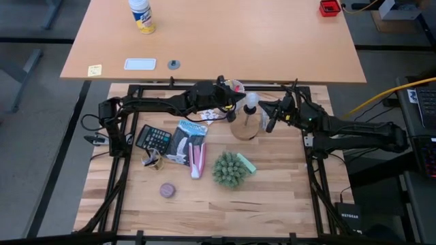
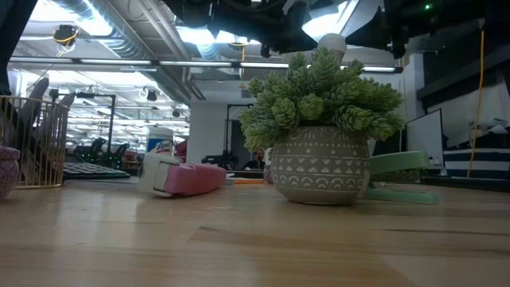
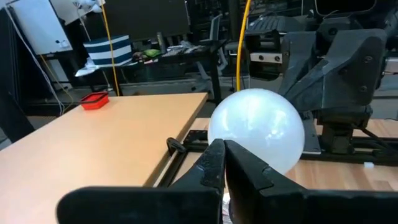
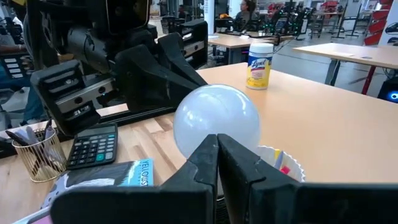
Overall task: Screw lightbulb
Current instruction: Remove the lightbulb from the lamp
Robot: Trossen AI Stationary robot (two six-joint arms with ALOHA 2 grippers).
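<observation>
We see the bulb (image 1: pixel 251 101) near the back middle of the table, sitting up on top of the wooden disc (image 1: pixel 244 126) — its round white top points up. Both arms meet there. Our left gripper (image 1: pixel 236 107) comes in from 9 o'clock of the bulb, and its two fingers are pressed tight together with nothing between them, their tips just beside the white glass (image 3: pixel 256 129). Our right gripper (image 1: pixel 267 112) comes in from 3 o'clock, and its fingers are closed tight too — their tips sit right at the bulb (image 4: pixel 216 121), but we cannot tell if they touch it.

On the table, the plant (image 1: pixel 229 169) stands at 6 o'clock of the bulb. The calculator (image 1: pixel 154 138) lies at about 8 o'clock, well apart from it. The wire cup (image 1: pixel 153 160) is just at 6 o'clock of the calculator. A small white cup (image 4: pixel 280 163) with bits of color inside is just beside the bulb.
</observation>
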